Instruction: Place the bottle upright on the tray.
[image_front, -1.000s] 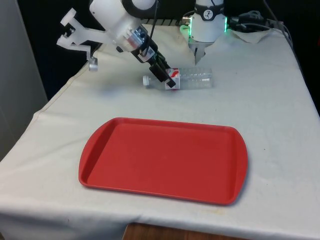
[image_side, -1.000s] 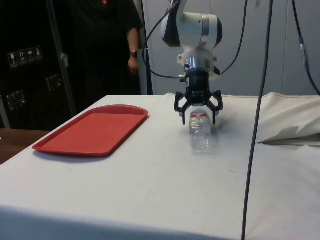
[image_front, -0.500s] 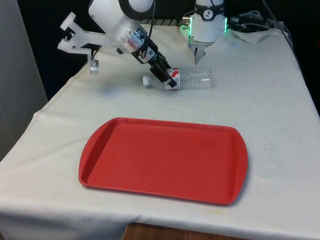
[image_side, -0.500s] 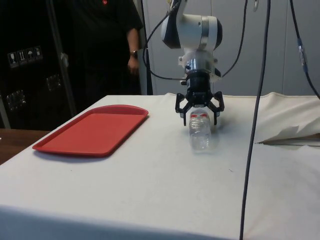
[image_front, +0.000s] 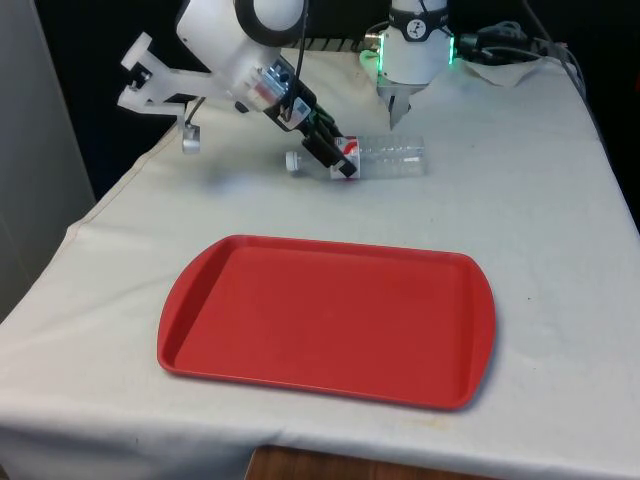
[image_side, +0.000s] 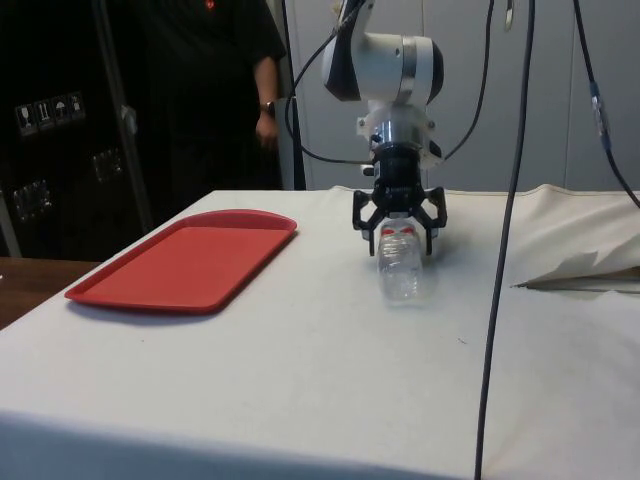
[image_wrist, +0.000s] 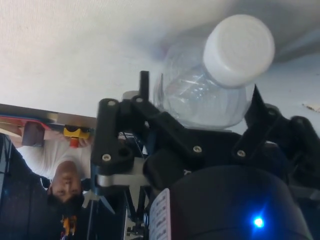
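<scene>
The bottle (image_front: 370, 158) lies on its side on the counter (image_front: 540, 200), a clear plastic one with a white cap (image_front: 292, 160) and a red-and-white label near its neck; in the front view the cap points toward nine o'clock and the base toward three o'clock. In the side view the bottle (image_side: 400, 265) lies end-on, its base toward the camera. The pincer (image_front: 338, 160) reaches down at a slant from about ten o'clock in the front view and sits at the neck end of the bottle, over the label. In the side view the pincer (image_side: 399, 222) straddles the bottle with its black fingers (image_side: 360, 214) spread wide to either side, apart from the plastic, so it is wide and holds nothing. The wrist view shows the white cap (image_wrist: 239, 49) and the clear shoulder of the bottle (image_wrist: 200, 97) lying between the two finger linkages. The red tray (image_front: 328, 318) lies flat on the counter with nothing on it, at about six o'clock from the bottle in the front view and well apart from it; in the side view the tray (image_side: 185, 260) lies at about nine o'clock from the bottle. A person (image_side: 215, 90) in dark clothes stands beyond the counter in the side view, at about twelve o'clock from the tray.
</scene>
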